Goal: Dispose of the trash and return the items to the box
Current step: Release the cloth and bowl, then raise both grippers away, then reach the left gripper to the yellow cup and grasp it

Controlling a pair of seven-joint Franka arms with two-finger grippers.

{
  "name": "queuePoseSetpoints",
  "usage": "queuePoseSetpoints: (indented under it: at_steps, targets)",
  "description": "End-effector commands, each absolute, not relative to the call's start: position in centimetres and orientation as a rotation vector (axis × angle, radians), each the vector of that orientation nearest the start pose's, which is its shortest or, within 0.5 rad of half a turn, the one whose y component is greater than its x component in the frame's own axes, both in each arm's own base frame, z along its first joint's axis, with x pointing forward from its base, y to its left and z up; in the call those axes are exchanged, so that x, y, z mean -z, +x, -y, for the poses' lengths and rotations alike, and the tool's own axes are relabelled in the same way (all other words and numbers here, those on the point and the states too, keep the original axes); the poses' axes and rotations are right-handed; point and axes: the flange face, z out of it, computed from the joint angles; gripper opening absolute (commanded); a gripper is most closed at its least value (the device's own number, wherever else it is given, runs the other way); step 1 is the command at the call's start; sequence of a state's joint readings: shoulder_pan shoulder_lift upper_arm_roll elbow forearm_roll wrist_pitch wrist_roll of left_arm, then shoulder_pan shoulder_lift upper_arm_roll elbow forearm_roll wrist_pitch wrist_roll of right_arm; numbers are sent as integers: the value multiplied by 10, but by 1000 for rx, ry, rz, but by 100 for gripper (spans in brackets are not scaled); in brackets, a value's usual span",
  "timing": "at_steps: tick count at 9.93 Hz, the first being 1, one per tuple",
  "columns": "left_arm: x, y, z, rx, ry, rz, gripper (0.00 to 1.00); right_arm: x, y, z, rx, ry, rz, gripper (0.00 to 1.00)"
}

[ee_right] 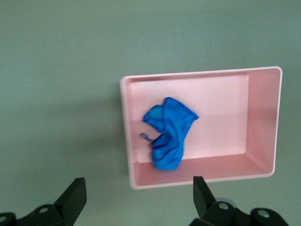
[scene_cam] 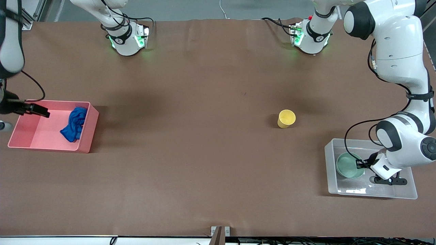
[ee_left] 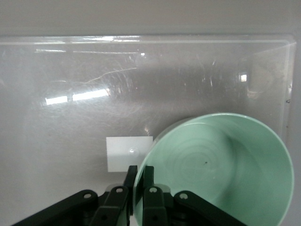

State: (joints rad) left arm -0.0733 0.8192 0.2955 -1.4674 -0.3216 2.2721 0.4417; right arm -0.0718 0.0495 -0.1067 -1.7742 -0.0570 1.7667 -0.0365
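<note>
Bowl (scene_cam: 348, 165) sits low in the box (scene_cam: 333, 190) at the table's left-arm end, its rim pinched by the left gripper (ee_left: 139, 181); lifting before letting go could tip it. Cup (scene_cam: 286, 118) waits mid-table. Rag (scene_cam: 73, 124) lies in the pink bin (scene_cam: 86, 144) under the wide-open right gripper (ee_right: 136, 193).

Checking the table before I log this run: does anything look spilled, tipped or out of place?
Nothing spilled or damaged. The blue rag lies in the pink bin, the green bowl is in the clear box. Only the yellow cup sits out on the table, upright.
</note>
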Motion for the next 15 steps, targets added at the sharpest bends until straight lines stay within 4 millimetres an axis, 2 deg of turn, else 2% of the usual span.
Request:
queuePoseSetpoints:
  at_steps: [1,3,5,6,7,9,11,12,13,14,15]
  targets:
    - [-250,706,-123,130,-3168,-213,99,-594,533,87,-49,-3178,-260,100]
    - [-343,697,-122,153,-3230,-209,100,-678,521,82,-1,-3181,-246,100]
    - [-408,682,-107,146,-3270,-200,100,-680,533,79,5,-3176,-237,100]
    - [-437,670,-92,80,-3247,-207,100,-679,533,76,5,-3153,-235,100]
    - [-464,655,-63,16,-3206,-230,100,-678,534,72,5,-3153,-232,100]
    - [-487,606,-13,-21,-3163,-219,100,-676,535,64,-4,-3154,-210,100]
    - [-485,560,32,-12,-3124,-196,100,-677,535,67,8,-3153,-217,100]
    - [-467,542,53,24,-3124,-183,100,-677,536,64,18,-3153,-207,100]
    - [-442,528,83,17,-3123,-170,100,-678,538,64,42,-3154,-205,100]
    - [-420,519,108,32,-3123,-166,100,-678,540,60,55,-3144,-195,100]
    - [-391,513,118,36,-3126,-191,100,-678,540,60,57,-3143,-194,100]
